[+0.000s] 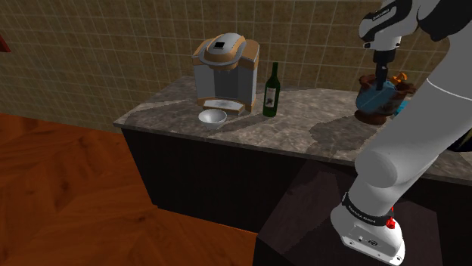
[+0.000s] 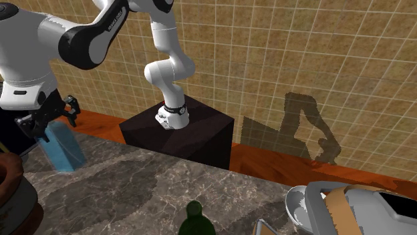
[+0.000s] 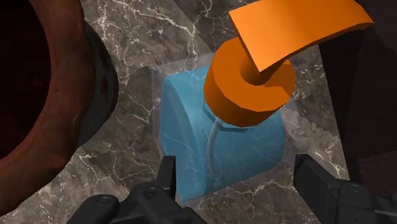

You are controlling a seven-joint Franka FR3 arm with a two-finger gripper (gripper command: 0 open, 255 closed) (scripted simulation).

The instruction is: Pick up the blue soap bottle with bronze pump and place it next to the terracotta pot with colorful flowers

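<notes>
The blue soap bottle (image 3: 222,143) with its orange-bronze pump (image 3: 254,83) stands upright on the marble counter (image 3: 127,165), close beside the terracotta pot (image 3: 38,83). My gripper (image 3: 242,184) is open just above it, the fingers apart on either side of the bottle's body without clasping it. In the shoulder view the gripper (image 1: 381,75) hangs over the bottle (image 1: 373,99), with the pot (image 1: 372,116) and its flowers (image 1: 401,78) right behind it. From the second exterior view, the gripper (image 2: 48,125) is above the bottle (image 2: 64,148) and the pot (image 2: 13,193) is at the lower left.
Along the counter (image 1: 302,125) toward the shoulder view's left stand a dark green wine bottle (image 1: 271,90), a grey and tan coffee machine (image 1: 225,72) and a small bowl (image 1: 212,116). A tiled wall backs the counter. The dark stand (image 2: 180,137) sits in front of it.
</notes>
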